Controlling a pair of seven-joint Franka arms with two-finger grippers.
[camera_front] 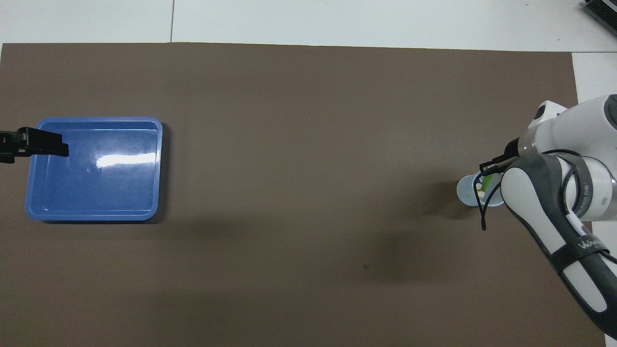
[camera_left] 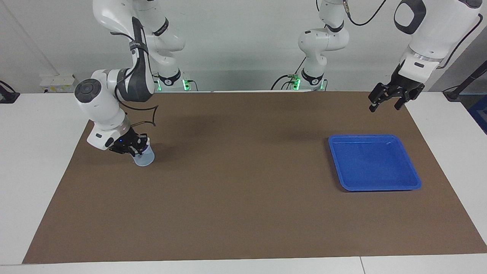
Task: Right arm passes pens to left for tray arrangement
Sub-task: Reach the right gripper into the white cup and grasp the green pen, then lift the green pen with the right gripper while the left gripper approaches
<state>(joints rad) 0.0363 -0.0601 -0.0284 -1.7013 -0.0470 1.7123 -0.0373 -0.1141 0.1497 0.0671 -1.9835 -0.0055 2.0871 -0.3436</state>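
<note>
Overhead view shows the right gripper (camera_front: pixel 483 169) with fingers closed in the cup (camera_front: pixel 466 193) on the pens (camera_front: pixel 487 182), likely gripping one. Left gripper (camera_left: pixel 384 102) waits spread over the tray (camera_left: pixel 415 185), ready to receive.

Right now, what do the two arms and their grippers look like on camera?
Both arms have glossy white shells with dark grey joint sections and black two-finger grippers: right gripper, left gripper. A thin black cable loops beside the right arm's wrist; its forearm carries a dark band with small white lettering. Green lights glow at both bases.
</note>
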